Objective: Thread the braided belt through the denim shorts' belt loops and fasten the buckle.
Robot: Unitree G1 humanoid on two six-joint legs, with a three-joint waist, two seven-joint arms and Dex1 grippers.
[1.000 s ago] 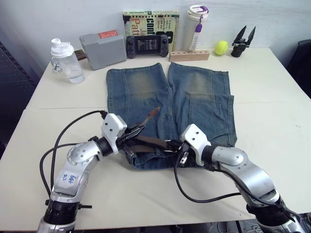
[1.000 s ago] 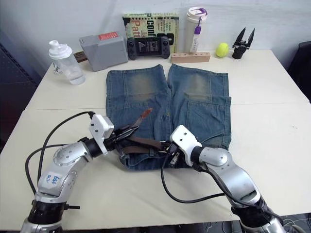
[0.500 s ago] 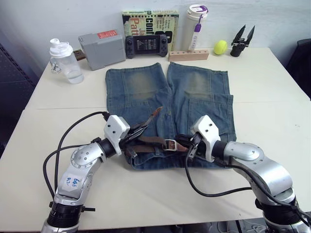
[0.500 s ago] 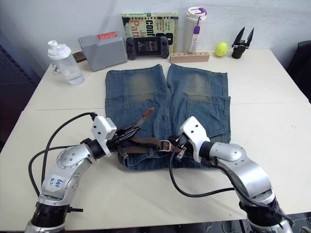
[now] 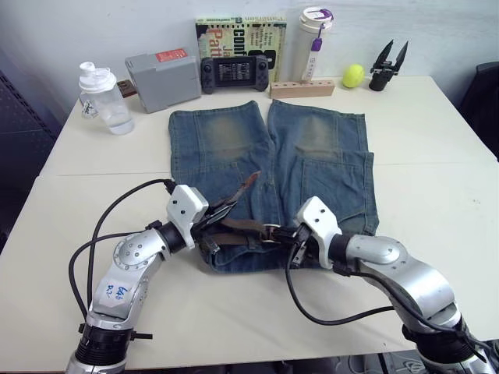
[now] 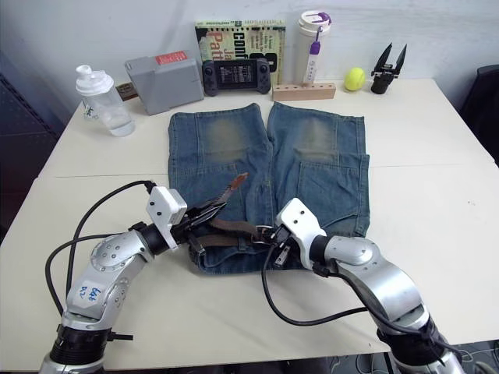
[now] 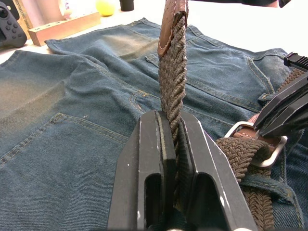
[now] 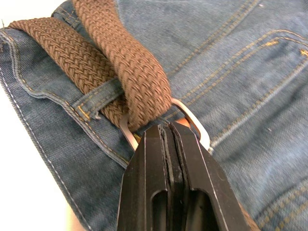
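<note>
Brown braided belt [image 7: 172,77] pinched by left gripper [image 7: 169,126], buckle [image 8: 190,120] at right gripper [image 8: 169,132]

The right gripper's [image 8: 169,126] fingers hide part of the buckle [image 8: 195,126]

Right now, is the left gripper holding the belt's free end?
Yes: the left wrist view shows the left gripper shut on the braided belt, with its leather-tipped free end rising just beyond the fingers.

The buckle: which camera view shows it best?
The right wrist view: the buckle sits close, with the braided belt passing through it. The left wrist view shows it partly; in both eye views it is small.
</note>
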